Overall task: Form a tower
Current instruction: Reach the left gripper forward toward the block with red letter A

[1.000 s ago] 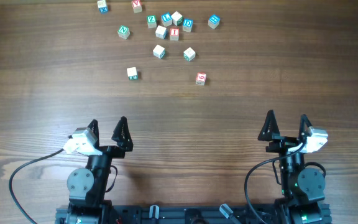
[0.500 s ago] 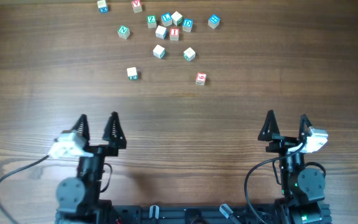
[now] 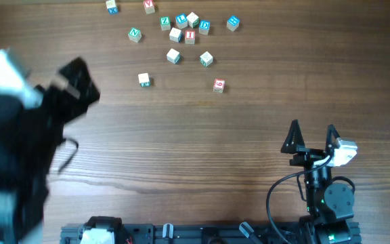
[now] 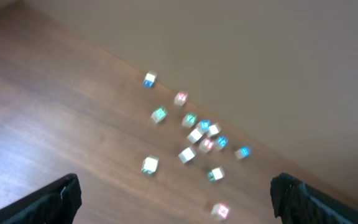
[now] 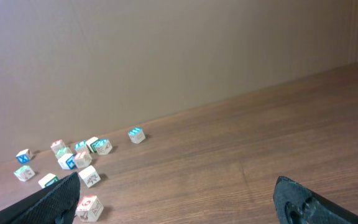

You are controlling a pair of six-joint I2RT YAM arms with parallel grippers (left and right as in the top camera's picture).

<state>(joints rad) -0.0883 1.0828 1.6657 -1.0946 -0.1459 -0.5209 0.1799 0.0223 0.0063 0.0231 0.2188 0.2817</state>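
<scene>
Tower pieces, small pale wooden alphabet cubes (image 3: 175,34) with green, red and blue letter faces, lie loose on the far side of the wood-grain table (image 3: 263,115); none sits on another, so no column stands yet. Most huddle in a cluster near the far edge, while a red-lettered cube (image 3: 218,85) and a pale cube (image 3: 143,80) lie apart on the near side of that cluster. The left gripper (image 4: 176,202) is spread wide and holds nothing, its two dark fingertips at the lower corners of its blurred wrist view; from overhead the left arm (image 3: 19,135) shows as a large blurred dark mass at the table's left side. The right gripper (image 3: 312,135) sits near the robot's base, well apart from the cubes, fingers parted and empty
</scene>
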